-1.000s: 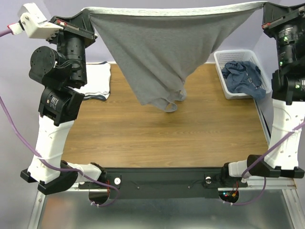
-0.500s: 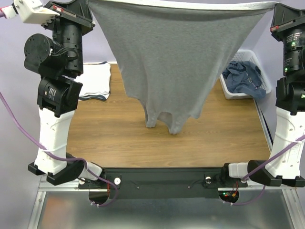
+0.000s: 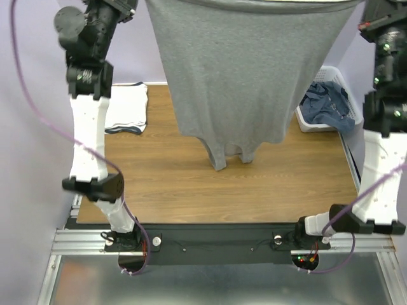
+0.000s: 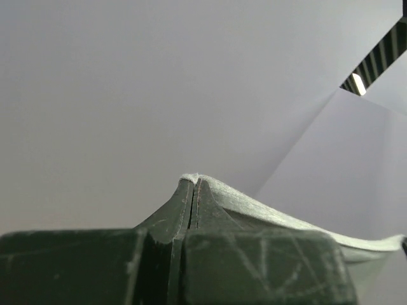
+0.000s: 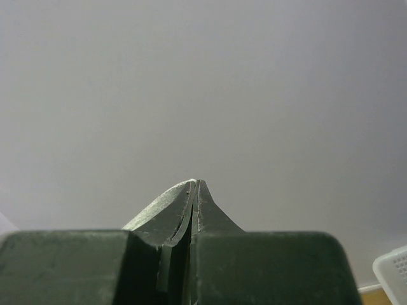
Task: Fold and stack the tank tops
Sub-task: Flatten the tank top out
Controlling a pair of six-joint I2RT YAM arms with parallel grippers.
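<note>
While both arms reach up past the upper edge of the overhead view, all places are noted against the wooden table (image 3: 191, 190). Left arm (image 3: 89, 127) rises from the table's near left corner. On the table's far left corner lies a folded white tank top (image 3: 127, 105), flat, partly behind that arm. Left gripper (image 4: 194, 181): jaws pressed together on a thin edge of grey cloth, which trails off to the right in the wrist view. Grey tank top (image 3: 235, 76) hangs as a wide sheet above the middle of the table, hem uppermost and stretched between the two grippers, narrow straps dangling lowest over the table's centre; whether they touch the wood cannot be told. Right gripper (image 5: 195, 184): jaws likewise closed, with a sliver of cloth pinched in the seam. White lattice basket (image 3: 306, 122) sits at the table's far right corner, with a crumpled blue garment (image 3: 327, 105) inside it. Right arm (image 3: 385, 152) stands at the table's right edge
</note>
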